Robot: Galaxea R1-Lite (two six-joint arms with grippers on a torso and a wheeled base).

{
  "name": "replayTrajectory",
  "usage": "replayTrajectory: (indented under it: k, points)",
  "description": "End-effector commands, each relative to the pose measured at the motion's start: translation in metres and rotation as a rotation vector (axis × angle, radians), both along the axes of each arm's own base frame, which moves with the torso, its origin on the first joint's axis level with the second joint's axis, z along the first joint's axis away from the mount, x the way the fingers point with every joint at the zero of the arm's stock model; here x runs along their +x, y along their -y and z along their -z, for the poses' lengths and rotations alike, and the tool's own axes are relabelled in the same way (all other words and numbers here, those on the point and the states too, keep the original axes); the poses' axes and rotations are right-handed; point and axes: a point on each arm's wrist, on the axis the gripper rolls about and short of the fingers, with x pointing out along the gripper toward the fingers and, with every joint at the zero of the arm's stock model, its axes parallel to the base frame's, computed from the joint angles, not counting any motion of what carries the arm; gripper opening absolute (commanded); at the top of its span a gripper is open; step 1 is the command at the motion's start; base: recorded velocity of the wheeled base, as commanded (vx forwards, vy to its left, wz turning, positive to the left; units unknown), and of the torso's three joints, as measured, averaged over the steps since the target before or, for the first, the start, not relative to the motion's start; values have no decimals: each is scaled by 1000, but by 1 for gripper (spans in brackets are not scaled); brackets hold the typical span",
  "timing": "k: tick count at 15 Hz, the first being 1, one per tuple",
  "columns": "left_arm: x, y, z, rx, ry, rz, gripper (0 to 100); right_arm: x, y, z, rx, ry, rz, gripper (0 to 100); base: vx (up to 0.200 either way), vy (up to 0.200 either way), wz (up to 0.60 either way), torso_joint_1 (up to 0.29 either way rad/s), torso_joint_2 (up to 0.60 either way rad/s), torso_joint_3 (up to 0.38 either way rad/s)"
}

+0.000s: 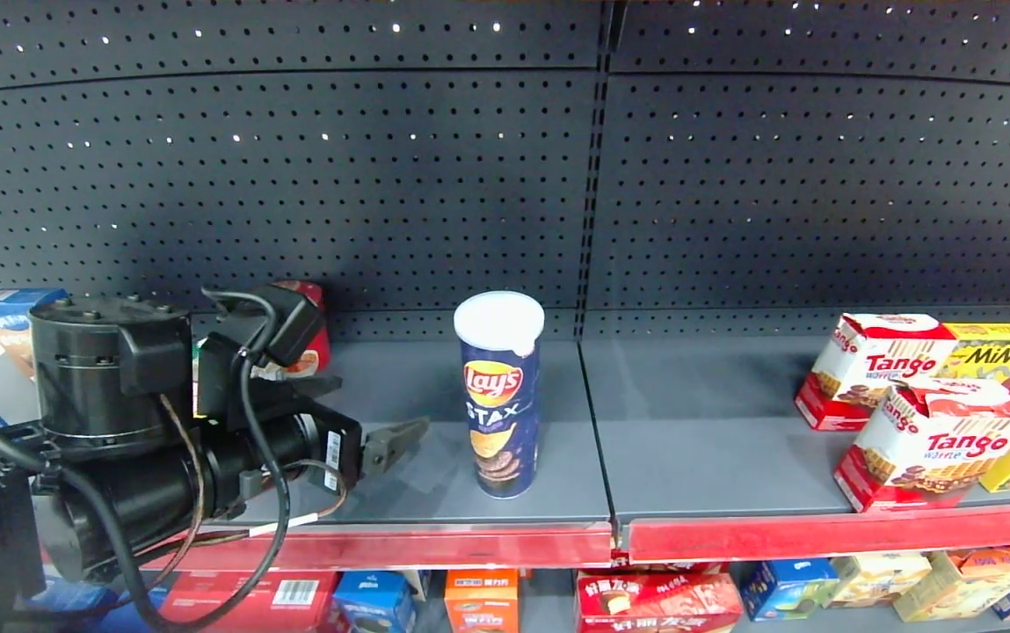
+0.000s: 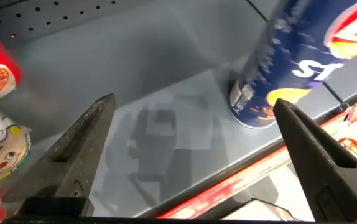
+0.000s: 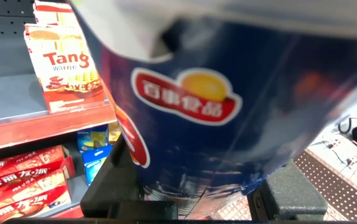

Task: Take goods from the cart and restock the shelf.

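My left gripper (image 2: 194,102) sits low over the shelf (image 1: 689,413), its jaws spread wide with nothing between them. The blue chips can (image 1: 498,396) stands upright on that shelf near the red front edge, just to the right of the open jaws and not touching them. My right gripper (image 3: 197,196) has its jaws clamped on a second blue chips can (image 3: 228,112), which is tilted and held out in front of the shelving. Wafer boxes (image 1: 926,440) stand well to the right on the same shelf.
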Motion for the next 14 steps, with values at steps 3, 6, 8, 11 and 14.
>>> replayTrajectory:
  k: [3, 6, 8, 11, 14]
  points:
    - [11, 0, 4, 7, -15, -17, 100, 0, 0, 1, -1, 1, 0, 0, 0, 0, 0, 0, 0, 0]
    - [15, -16, -6, -9, 23, -84, 100, -1, 0, 1, -1, 3, 4, 0, 0, 0, 0, 0, 0, 0]
    - [4, -31, -19, -28, 68, -124, 100, 0, -1, 1, 0, 2, 7, 0, 0, 0, 0, 0, 0, 0]
    - [-22, -41, -42, -79, 163, -105, 100, 2, 0, 1, 6, -5, 10, 0, 0, 0, 0, 0, 0, 0]
    - [-45, -62, -61, -106, 264, -178, 100, 6, 2, -12, 18, -19, 4, 0, 0, 0, 0, 0, 0, 0]
